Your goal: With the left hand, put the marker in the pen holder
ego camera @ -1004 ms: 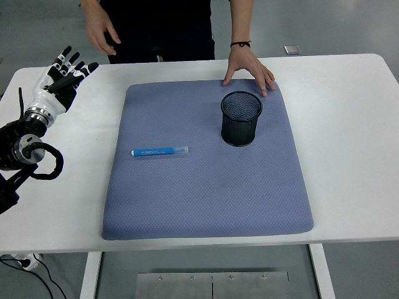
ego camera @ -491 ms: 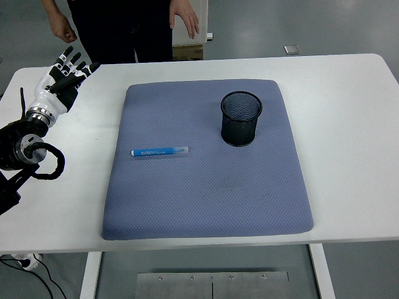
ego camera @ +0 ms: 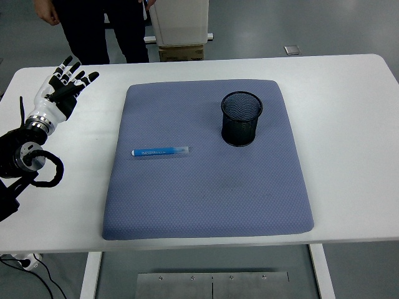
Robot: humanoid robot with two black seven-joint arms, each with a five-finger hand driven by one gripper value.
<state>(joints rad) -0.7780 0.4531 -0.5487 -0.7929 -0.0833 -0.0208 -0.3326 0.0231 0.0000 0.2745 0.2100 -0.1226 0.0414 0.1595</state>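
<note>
The left robot hand (ego camera: pixel 62 87), fingers spread and empty, hovers well left of the blue marker (ego camera: pixel 159 151) lying flat on the mat (ego camera: pixel 206 199); it should approach across the barrel before lifting toward the mesh pen holder (ego camera: pixel 241 118).

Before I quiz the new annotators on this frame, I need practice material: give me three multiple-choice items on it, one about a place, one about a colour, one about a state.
1. Where does the marker lie?
A. Inside the pen holder
B. On the blue mat, left of the pen holder
C. On the bare table, off the mat

2. What colour is the pen holder?
A. Black
B. White
C. Red

3. What is the left hand doing?
A. Gripping the marker
B. Fingers spread, holding nothing
C. Pressing on the pen holder

Answers:
1. B: the marker lies flat on the mat, apart from the holder.
2. A: the upright mesh cup is black.
3. B: the hand is over the table's left side, far from the marker, fingers apart.
</note>
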